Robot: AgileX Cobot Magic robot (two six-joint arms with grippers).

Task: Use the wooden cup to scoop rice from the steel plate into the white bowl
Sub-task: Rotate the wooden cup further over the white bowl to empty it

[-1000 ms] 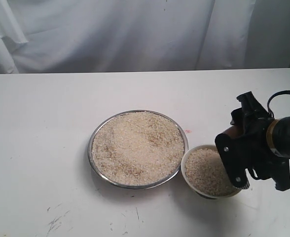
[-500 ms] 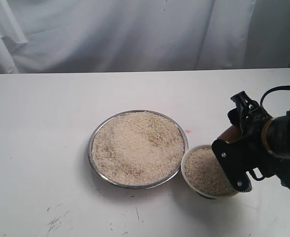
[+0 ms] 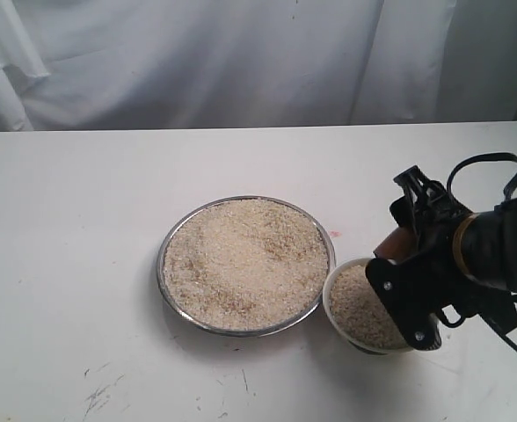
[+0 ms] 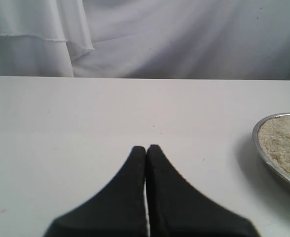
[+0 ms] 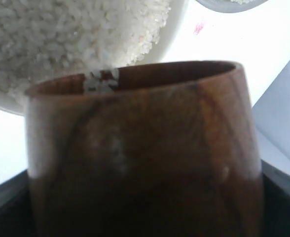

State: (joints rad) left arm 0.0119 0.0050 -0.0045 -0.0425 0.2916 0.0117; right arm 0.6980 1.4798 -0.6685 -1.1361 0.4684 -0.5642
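The steel plate [image 3: 164,261] holds a wide bed of rice [image 3: 245,261] in the middle of the table. Close to its right stands the white bowl [image 3: 330,300], filled with rice [image 3: 355,306]. My right gripper [image 3: 410,264] holds the wooden cup [image 3: 397,243], which is tipped over the bowl's right side. In the right wrist view the cup [image 5: 140,148] fills the frame, a few grains [image 5: 100,81] lie at its lip, and the bowl's rice [image 5: 61,34] is beyond. My left gripper [image 4: 146,148] is shut and empty, left of the plate [image 4: 257,143].
A white cloth backdrop [image 3: 241,61] hangs behind the white table [image 3: 65,220]. Black cables [image 3: 483,167] loop over the right arm. Small dark scuffs [image 3: 96,396] mark the table near its front edge.
My right gripper has shifted left with the cup, carrying it further over the bowl and tipping it more. The plate and bowl stay in place.
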